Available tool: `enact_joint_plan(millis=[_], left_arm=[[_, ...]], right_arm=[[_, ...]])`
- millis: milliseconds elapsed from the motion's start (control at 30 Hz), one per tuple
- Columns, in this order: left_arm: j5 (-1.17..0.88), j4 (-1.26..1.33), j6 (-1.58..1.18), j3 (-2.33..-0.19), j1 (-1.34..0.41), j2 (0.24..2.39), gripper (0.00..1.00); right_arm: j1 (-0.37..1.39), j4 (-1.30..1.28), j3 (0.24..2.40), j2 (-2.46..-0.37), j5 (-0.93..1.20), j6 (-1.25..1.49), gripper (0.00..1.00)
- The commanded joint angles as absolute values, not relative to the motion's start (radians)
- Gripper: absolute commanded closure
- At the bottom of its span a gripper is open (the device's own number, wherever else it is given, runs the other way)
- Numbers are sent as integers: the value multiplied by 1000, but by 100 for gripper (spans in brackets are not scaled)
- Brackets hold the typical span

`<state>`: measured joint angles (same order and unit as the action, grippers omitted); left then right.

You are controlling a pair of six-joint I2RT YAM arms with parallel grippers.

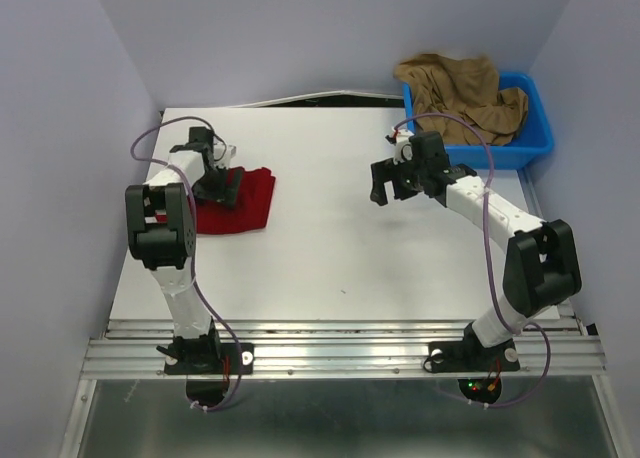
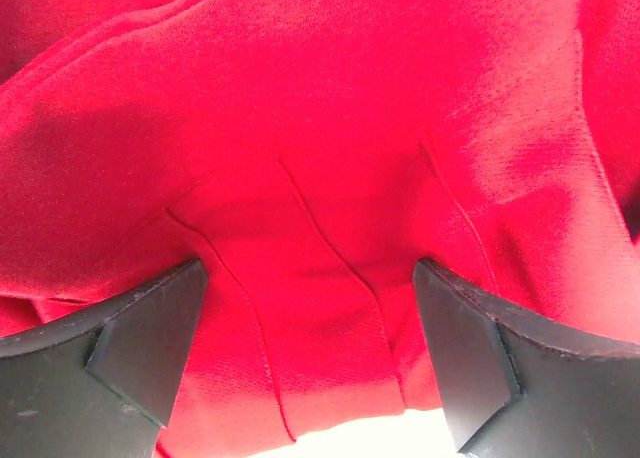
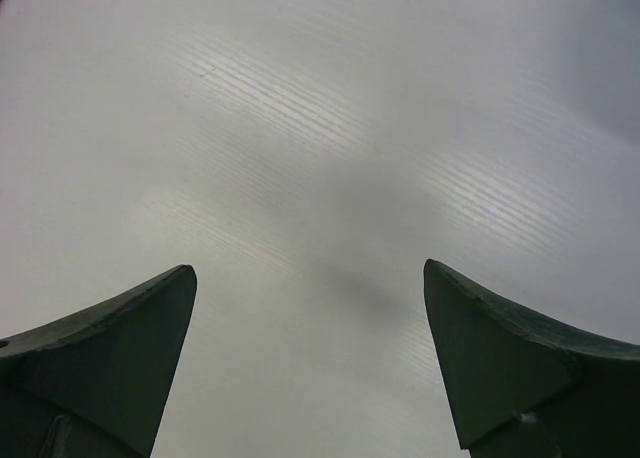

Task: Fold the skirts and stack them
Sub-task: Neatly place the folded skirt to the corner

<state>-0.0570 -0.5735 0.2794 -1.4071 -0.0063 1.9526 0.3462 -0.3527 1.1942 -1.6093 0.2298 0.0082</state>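
Observation:
The deep red skirt (image 1: 255,203) lies folded on the left part of the white table (image 1: 330,248). My left gripper (image 1: 226,188) presses down on it and is open. In the left wrist view the red skirt (image 2: 320,128) fills the frame, its seams run between the wide-apart fingers (image 2: 150,328), and the left gripper (image 2: 310,268) pinches nothing. The tan-brown skirt (image 1: 460,93) lies crumpled in the blue bin (image 1: 530,143) at the back right. My right gripper (image 1: 393,188) hangs open over bare table right of centre. Only the table (image 3: 320,128) shows under the right gripper (image 3: 310,270).
The blue bin stands against the back right corner, close behind the right arm's wrist. Pale walls close in the table on the left, back and right. A metal rail (image 1: 340,353) runs along the near edge at the arm bases.

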Motion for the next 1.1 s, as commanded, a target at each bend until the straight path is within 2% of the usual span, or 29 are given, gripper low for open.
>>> enact_joint_plan(millis=[0,233,567,900,1067], left_arm=[[14,-586,500,-1485,127,2061,2],[-84,-629,575,-1684,183,2174,2],[-144,-663,650,-1905,152,2344,9],[-158,-663,595,-2095,78,2459,9],[-156,-673,568,-2184,78,2500,5]], right_arm=[[341,-344,1230,-1598,261,-15,0],[341,-347,1223,-1597,262,-21,0],[341,-345,1238,-1632,268,-18,0],[341,-345,1262,-1674,271,-15,0],[341,-347,1287,-1680,270,-14,0]])
